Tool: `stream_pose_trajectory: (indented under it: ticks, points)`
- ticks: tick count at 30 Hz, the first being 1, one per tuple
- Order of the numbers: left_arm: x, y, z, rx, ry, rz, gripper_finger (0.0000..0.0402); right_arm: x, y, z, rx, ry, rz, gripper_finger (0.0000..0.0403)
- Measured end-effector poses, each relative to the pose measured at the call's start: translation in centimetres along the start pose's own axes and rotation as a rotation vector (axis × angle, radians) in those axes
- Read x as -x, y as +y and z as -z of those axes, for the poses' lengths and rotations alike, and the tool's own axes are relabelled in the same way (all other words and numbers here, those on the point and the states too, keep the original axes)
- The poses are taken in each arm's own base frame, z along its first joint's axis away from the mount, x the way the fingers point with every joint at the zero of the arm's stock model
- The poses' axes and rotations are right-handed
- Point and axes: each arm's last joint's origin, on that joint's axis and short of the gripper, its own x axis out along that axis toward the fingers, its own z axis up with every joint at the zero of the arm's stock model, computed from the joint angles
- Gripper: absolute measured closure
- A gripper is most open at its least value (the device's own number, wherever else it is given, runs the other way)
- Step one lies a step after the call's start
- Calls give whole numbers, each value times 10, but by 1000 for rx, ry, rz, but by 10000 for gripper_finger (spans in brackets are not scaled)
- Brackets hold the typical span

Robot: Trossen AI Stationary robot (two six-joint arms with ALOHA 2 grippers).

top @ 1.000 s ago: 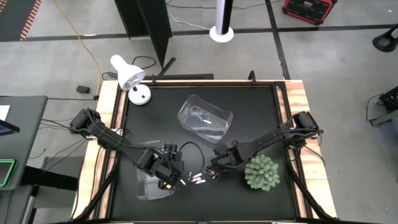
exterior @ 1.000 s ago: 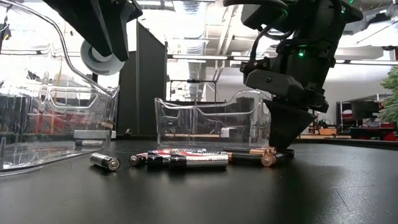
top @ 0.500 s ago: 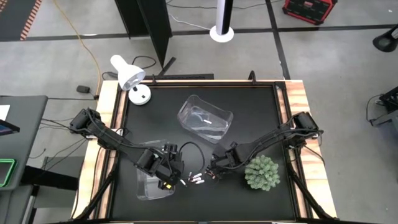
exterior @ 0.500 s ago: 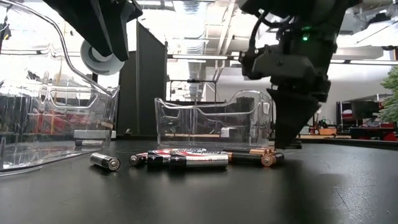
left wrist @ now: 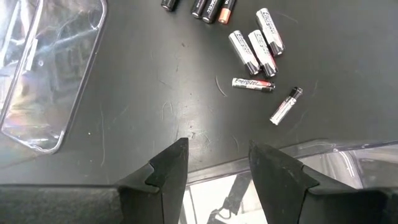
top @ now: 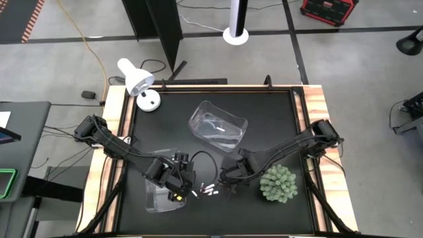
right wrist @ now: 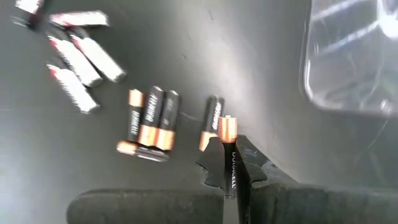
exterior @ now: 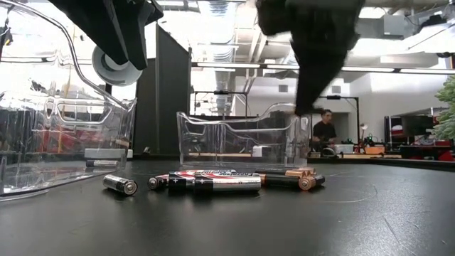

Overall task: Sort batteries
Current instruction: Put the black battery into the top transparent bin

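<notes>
Over the table's near half, by position from left to right:

Lamp: white lamp at the far left corner of the black table, clear of both arms.

Left arm: reaches in from the left edge, elbow low, wrist bent down over the near bin.

Left gripper: hovers above that bin's right wall, fingers spread apart with nothing between them. In the left wrist view the bin's clear rim shows just under the fingertips, and black tabletop lies beyond.

Near bin: clear plastic, at the table's near left; in the low view it fills the left side, with a dark cylinder inside that may be a battery.

Batteries: loose on the table between the two grippers, just right of the near bin. Silvery-white ones lie nearer the left gripper; dark, copper-ended ones lie in a close group nearer the right gripper. In the low view they form a row flat on the surface.

Far bin: clear, mid-table, well behind the batteries.

Right arm: stretches in from the right edge, low and long, passing behind the plant.

Right gripper: lifted off the table above the dark group, fingers clamped on one dark copper-topped battery, which stands along the fingers.

Plant: green, spiky, near right of the table.
</notes>
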Motion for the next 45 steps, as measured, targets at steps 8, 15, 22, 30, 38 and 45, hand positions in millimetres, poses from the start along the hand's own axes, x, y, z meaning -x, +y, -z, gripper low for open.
stream_pose_trajectory:
  ticks: [8, 15, 22, 30, 38, 45]
  points:
    - [0, 0, 0, -1, 3, -1, 239, 40, 15, -23, 227, -111, -80, 388]
    - [0, 1, 0, 0, -2, -18, 239, 71, 22, -39, 363, -240, -144, 388]
    - [0, 1, 0, -1, -2, -22, 240, 111, 22, -39, 464, -417, -234, 388]
    - [0, 1, 0, -15, -4, -29, 240, 151, 25, -29, 554, -542, -383, 388]
    - [0, 1, 0, -26, -6, -33, 240, 146, 22, -26, 501, -505, -289, 388]
    - [0, 0, 0, -19, -4, -31, 240, 130, -2, -30, 394, -427, -6, 388]
